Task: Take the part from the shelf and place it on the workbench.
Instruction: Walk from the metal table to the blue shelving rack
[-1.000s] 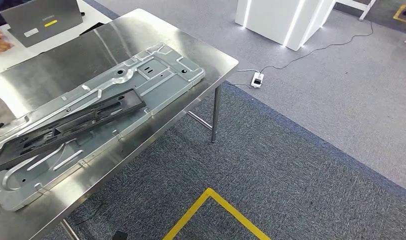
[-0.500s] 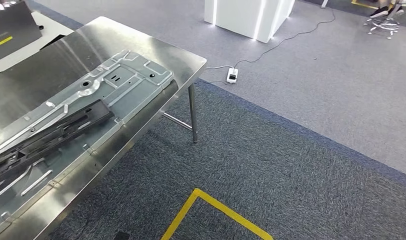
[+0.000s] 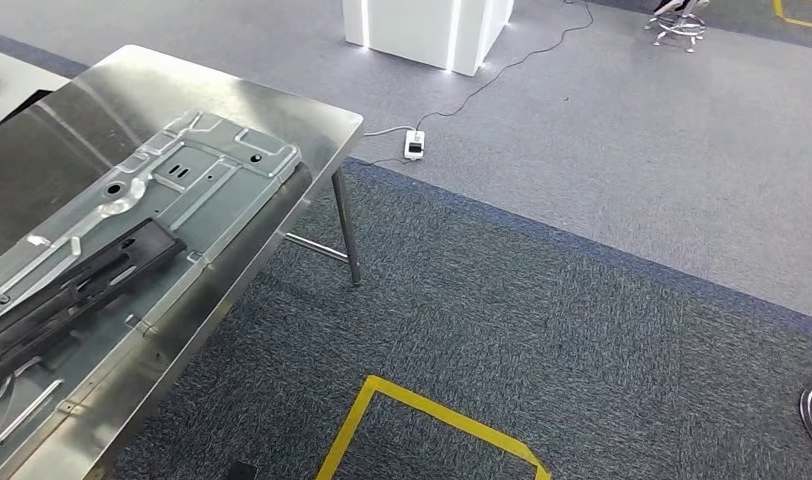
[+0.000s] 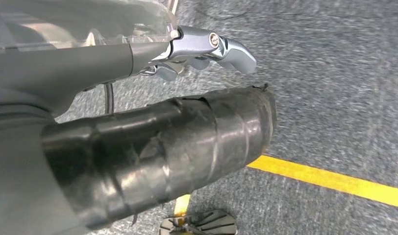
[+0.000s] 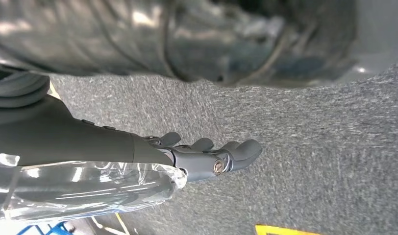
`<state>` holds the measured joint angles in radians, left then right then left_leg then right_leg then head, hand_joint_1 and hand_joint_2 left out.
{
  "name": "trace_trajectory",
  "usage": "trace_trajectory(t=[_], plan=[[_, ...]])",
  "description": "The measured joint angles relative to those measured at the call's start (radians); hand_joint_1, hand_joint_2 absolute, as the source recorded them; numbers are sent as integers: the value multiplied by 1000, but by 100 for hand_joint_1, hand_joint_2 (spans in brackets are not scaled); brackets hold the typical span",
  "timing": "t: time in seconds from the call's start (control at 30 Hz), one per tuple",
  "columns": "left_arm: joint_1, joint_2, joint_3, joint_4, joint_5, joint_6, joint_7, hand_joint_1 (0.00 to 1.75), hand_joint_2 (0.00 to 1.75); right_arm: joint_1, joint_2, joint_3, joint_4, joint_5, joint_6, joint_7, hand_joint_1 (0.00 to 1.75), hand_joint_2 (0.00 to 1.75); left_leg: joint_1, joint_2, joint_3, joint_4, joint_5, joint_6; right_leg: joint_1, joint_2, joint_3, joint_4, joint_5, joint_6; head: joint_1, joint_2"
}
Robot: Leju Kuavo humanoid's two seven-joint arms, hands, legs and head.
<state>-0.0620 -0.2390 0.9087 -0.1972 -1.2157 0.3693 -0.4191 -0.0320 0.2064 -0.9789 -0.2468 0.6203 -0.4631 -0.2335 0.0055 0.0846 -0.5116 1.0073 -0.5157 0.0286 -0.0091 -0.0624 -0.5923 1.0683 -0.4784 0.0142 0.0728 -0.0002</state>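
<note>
1. The left hand [image 4: 207, 49] hangs over grey carpet, fingers loosely curled and holding nothing.
2. The right hand [image 5: 211, 156] also hangs low over the carpet, fingers slightly bent and apart, empty.
3. The steel desk [image 3: 312, 110] stands to the robot's left. On it lies a stamped metal panel [image 3: 197, 180] with a long black part [image 3: 82, 285] resting on top, its long axis running diagonally along the panel.
4. No shelf can be seen, so which way the part to fetch lies from either hand cannot be told.
5. Judged from this, the robot must first face the shelf.
</note>
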Motion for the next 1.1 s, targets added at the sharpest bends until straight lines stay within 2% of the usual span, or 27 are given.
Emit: trace_trajectory(t=[0.03, 0.07, 0.1, 0.13, 0.2, 0.27, 0.3, 0.33, 0.37, 0.4, 0.43, 0.5, 0.53, 0.57, 0.63, 0.67, 0.7, 0.77, 0.8, 0.83, 0.87, 0.9, 0.93, 1.0, 1.03, 1.07, 1.1], plan=[[0, 0, 0, 0, 0, 0, 0, 0, 0, -1, 0, 0, 0, 1, 0, 1, 0, 0, -2, 9, 2, 1, -3, -4, 6, -12, 11, -24, 2, -6, 0, 0], [-1, 0, 0, 0, 0, 0, 0, 0, 0, -2, 0, 0, 0, 1, 0, 2, 0, 0, -4, 18, 4, 0, -4, -9, 11, -11, 10, -30, -1, -13, 0, 0], [-2, -1, 0, 0, -1, 0, 0, 0, 0, -1, 0, -1, 0, 2, 0, 2, 0, 0, -4, 27, 8, -2, -6, -13, 11, 2, 9, -33, 2, -19, -1, 0], [-3, -1, 0, 0, -1, 0, 0, 0, 0, 0, 0, -1, 0, 2, 0, 2, 0, 0, -2, 25, 9, 1, -10, -19, 9, 13, 10, -37, 4, -24, -1, 0], [-5, -1, 0, 0, -2, 0, -1, 0, 0, -1, 0, -1, 0, 5, 1, 2, 0, 0, 1, -15, -6, 45, -45, -27, 4, 34, 13, -48, 10, -37, -1, 0], [-2, -1, 0, 0, -2, 0, -2, 0, 0, -2, 0, -1, 0, 10, 8, 5, 0, 0, 4, -62, -60, 161, -108, -30, 3, 55, 14, -50, 13, -46, -1, 0], [0, -1, 0, 0, -2, 0, -2, 0, 0, -3, 0, -1, 0, 13, 13, 7, 0, 0, 4, -70, -90, 222, -132, -31, 3, 68, 13, -50, 13, -48, -1, 0], [3, -1, 1, 0, -2, -1, -2, 0, 0, -2, 0, -1, 0, 16, 17, 12, 0, 0, 5, -74, -110, 261, -138, -32, 4, 82, 13, -48, 13, -48, -1, 0], [4, -1, 1, 0, -2, -1, -2, 0, 0, -2, 0, -1, 0, 19, 22, 18, 0, 0, 6, -76, -115, 265, -124, -33, 4, 96, 13, -46, 13, -48, -1, 0], [4, -1, 1, 0, -2, -1, -2, 0, 0, -1, 0, -1, 0, 23, 27, 26, 0, 0, 7, -79, -103, 231, -92, -33, 3, 111, 13, -43, 12, -47, -1, 0], [4, -1, 1, 0, -2, -1, -1, 0, 0, -1, 0, -1, 1, 27, 33, 34, 0, 0, 10, -91, -79, 173, -52, -33, 2, 125, 14, -40, 11, -46, -1, 0], [4, 0, 1, 0, -4, -2, 0, 0, 0, -2, 0, 0, 1, 37, 47, 52, 0, 0, 15, -141, -37, 63, -4, -30, 2, 149, 7, -30, 8, -38, -1, 0], [3, 0, 1, 0, -4, -2, 0, 0, 0, -2, 0, 0, 2, 41, 52, 59, 0, 0, 15, -162, -27, 35, 3, -28, 2, 160, 1, -26, 9, -32, -1, 0], [3, 0, 2, 0, -5, -3, 1, 0, 0, -2, 0, 1, 2, 45, 59, 66, 0, 0, 14, -171, -25, 24, 1, -25, 0, 170, -5, -24, 11, -25, -1, 0], [2, 0, 2, 0, -6, -4, 3, 0, 0, 3, 0, 2, 4, 53, 68, 78, 0, 0, 11, -152, -23, 17, 6, -14, -4, 185, -12, -26, 17, -11, -1, 0], [1, 0, 2, 0, -6, -4, 3, 0, 0, 5, 1, 2, 6, 56, 73, 83, 0, 0, 12, -140, -21, 11, 11, -6, -5, 172, -16, -19, 11, -6, -1, 0], [1, 0, 2, 0, -6, -5, 2, 0, 0, 5, 1, 3, 7, 60, 78, 87, 0, 0, 13, -127, -19, 4, 15, 1, -4, 149, -28, 4, -4, -3, 0, 0], [3, 1, 3, 0, -6, -6, 1, 0, 0, 2, 2, 7, 8, 67, 86, 92, 0, 0, 11, -98, -17, -2, 18, 10, -3, 92, -76, 103, -60, 3, 1, 0], [4, 1, 4, 0, -5, -7, 1, 0, 0, 1, 3, 9, 9, 69, 90, 94, 0, 0, 9, -82, -17, -2, 18, 11, -4, 80, -106, 165, -87, 6, 1, 0], [5, 2, 5, 0, -4, -7, 1, 0, 0, 2, 4, 11, 10, 71, 92, 94, 0, 0, 7, -67, -18, -2, 16, 11, -6, 74, -128, 210, -101, 8, 1, 0], [5, 2, 6, 0, -4, -8, 0, 0, 0, 2, 4, 13, 11, 72, 94, 94, 0, 0, 5, -52, -17, -1, 15, 11, -7, 70, -133, 224, -97, 9, 1, 0], [4, 2, 6, 0, -3, -9, -1, 0, 0, 3, 5, 15, 12, 73, 97, 94, 0, 0, 5, -40, -16, -1, 13, 10, -7, 66, -118, 200, -77, 9, 1, 0], [3, 2, 6, 0, -2, -11, -2, 0, 0, 4, 5, 16, 13, 74, 99, 94, 0, 0, 5, -29, -13, -1, 11, 9, -6, 54, -84, 142, -45, 7, 1, 0], [2, 2, 7, 0, -2, -13, -3, 0, 0, 3, 5, 18, 13, 77, 102, 94, 0, 0, 2, -10, -7, 0, 5, 2, 2, 12, -13, 14, -4, -3, 1, 0], [2, 2, 7, 0, -2, -13, -3, 0, 0, 2, 5, 20, 14, 79, 103, 94, 0, 0, 1, -1, -4, 0, 2, -3, 7, -1, 7, -24, 3, -9, 1, 0], [1, 2, 7, 0, -2, -14, -3, 0, 0, 2, 5, 21, 14, 81, 103, 94, 0, 0, 0, 7, -1, -1, 1, -8, 12, -5, 12, -37, 1, -15, 0, 0], [-1, 2, 7, 0, -2, -14, -3, 0, 0, 2, 5, 22, 14, 83, 103, 95, 0, 0, -1, 15, 3, -3, -1, -13, 15, 6, 11, -39, 3, -21, 0, 0]])
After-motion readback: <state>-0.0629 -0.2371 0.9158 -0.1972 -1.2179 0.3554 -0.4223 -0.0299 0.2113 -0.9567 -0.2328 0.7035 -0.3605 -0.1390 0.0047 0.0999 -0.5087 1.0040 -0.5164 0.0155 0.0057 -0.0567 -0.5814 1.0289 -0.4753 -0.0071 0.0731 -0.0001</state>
